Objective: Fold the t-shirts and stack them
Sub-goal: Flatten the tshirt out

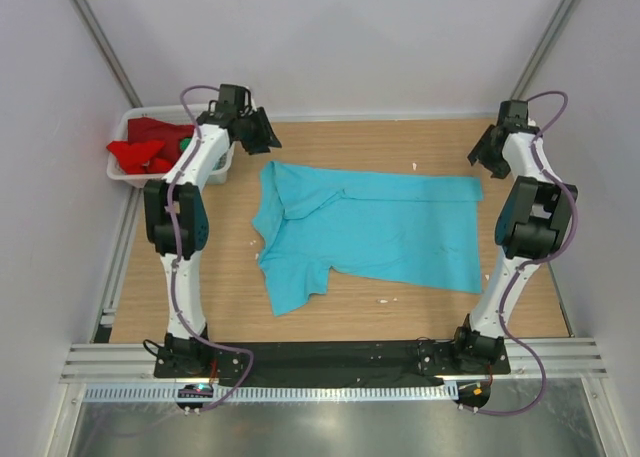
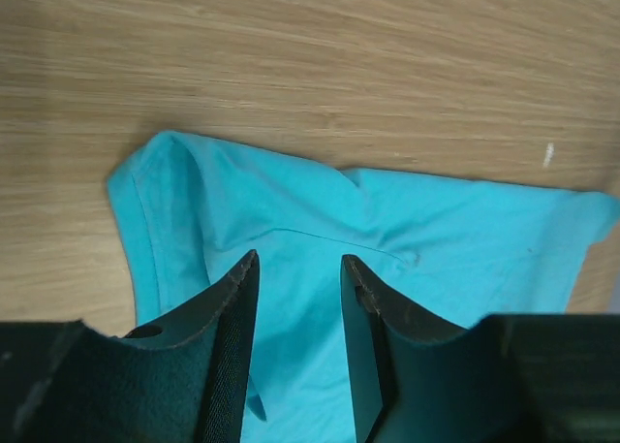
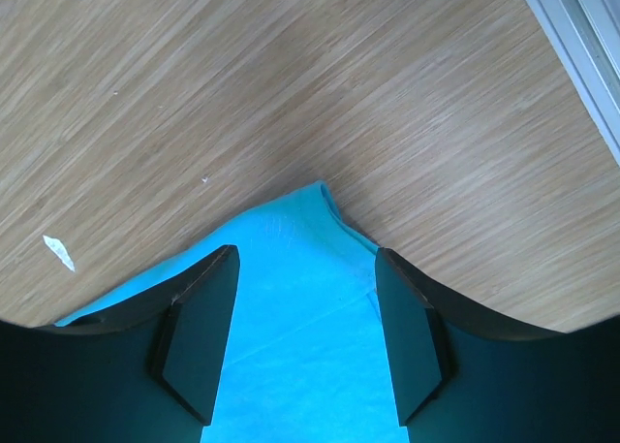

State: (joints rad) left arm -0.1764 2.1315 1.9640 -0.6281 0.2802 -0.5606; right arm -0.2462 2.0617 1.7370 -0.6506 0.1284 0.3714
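Your turquoise t-shirt (image 1: 370, 232) lies partly folded across the middle of the tabletop (image 1: 350, 142), collar toward the left edge. The red t-shirt (image 1: 140, 152) sits in the basket (image 1: 222, 170) at the far left corner. Your left hand (image 2: 298, 259) hangs over the turquoise shirt's far left corner and your right hand (image 3: 305, 254) over its far right corner, both parted and holding nothing.

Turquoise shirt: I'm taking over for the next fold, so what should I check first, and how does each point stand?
1. Turquoise shirt lies wholly on the table: ok.
2. Left fingers apart, empty: ok.
3. Right fingers apart, empty: ok.
4. Edges squared: not ok, a sleeve juts out.
5. Red cloth in the basket, apart from the turquoise shirt: ok.
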